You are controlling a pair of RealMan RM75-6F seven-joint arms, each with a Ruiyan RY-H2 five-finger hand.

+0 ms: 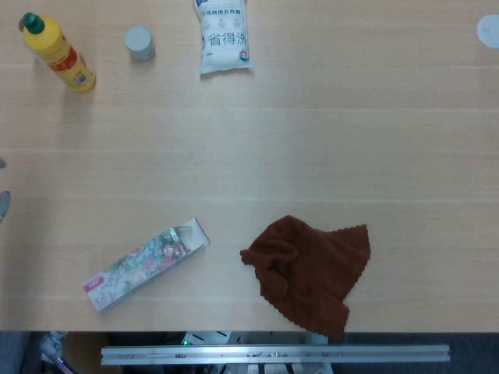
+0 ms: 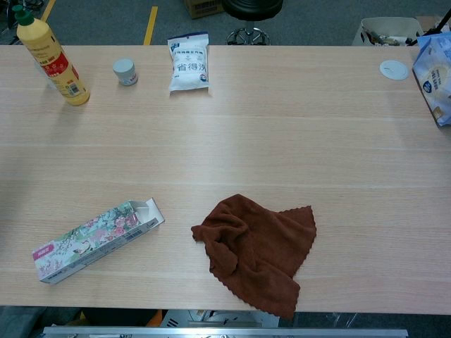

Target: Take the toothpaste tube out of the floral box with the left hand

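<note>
Floral box lying flat, near left, flap open rightward (tube access); only one hand's fingertips visible, so the hands' state cannot be told.

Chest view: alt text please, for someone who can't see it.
A floral box lies flat near the wooden table's front-left edge, one end flap open, beside a crumpled brown cloth. Along the far edge stand a yellow bottle, small jar and white pouch. No hand shows.
</note>
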